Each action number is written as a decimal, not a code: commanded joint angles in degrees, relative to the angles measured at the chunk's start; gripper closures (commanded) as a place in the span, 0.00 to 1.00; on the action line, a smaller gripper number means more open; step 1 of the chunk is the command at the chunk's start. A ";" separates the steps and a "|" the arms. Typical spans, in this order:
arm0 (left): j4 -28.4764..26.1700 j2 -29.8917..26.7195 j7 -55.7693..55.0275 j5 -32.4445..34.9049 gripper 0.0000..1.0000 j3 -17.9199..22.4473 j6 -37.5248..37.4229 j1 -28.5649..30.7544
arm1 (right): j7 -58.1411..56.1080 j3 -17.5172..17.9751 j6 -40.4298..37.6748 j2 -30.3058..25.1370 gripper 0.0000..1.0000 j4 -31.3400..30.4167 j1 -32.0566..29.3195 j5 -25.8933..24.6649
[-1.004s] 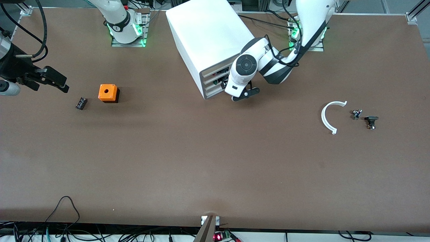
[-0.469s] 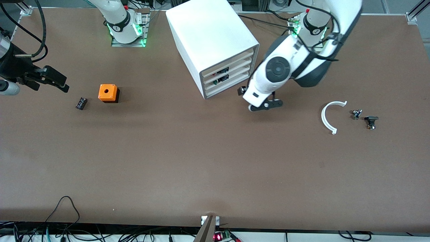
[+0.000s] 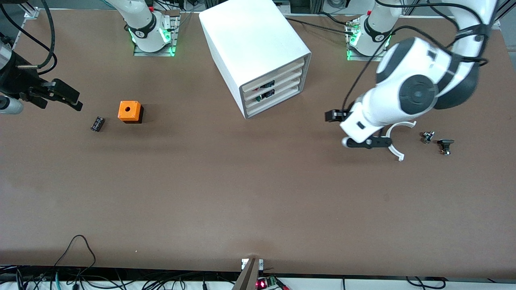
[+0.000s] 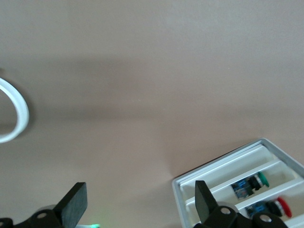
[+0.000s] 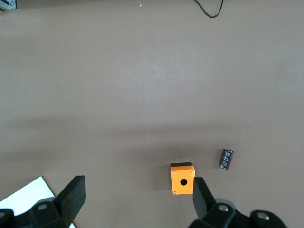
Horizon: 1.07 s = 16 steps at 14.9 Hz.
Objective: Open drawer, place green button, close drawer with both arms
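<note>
Sitting shut in the boxy white plastic cabinet [image 3: 258,52], second tray from the top, the drawer [image 3: 276,83] with the green-capped button [image 4: 261,180] inside; hovering empty above bare brown tabletop [image 3: 242,193] by a curved white arc [image 3: 397,141], the left gripper [image 3: 354,129], black fingers wide; waiting wide and empty near a matte orange cube [image 3: 130,111] and small dark cylinder [image 3: 97,123], the right gripper [image 3: 66,96]

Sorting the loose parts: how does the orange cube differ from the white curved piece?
The orange cube is a solid block with a round hole on top; the white curved piece is a thin open arc. The cube sits toward the right arm's end of the table, the arc toward the left arm's, under the open left gripper. Both rest on the table.
</note>
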 commanded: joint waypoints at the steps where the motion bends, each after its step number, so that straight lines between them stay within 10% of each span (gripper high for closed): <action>1: 2.56 -1.56 7.41 1.37 0.00 3.46 -2.34 -0.86 | -0.10 0.38 0.14 -0.55 0.00 -0.39 -0.62 0.90; 11: -9.48 -19.75 30.03 -0.21 0.00 30.88 2.31 -11.13 | -0.28 0.47 0.23 -0.63 0.00 -0.39 -0.62 0.90; 16: -17.45 -26.07 24.66 0.05 0.00 32.57 11.17 -13.35 | -0.36 0.47 0.14 -0.63 0.00 -0.39 -0.62 0.90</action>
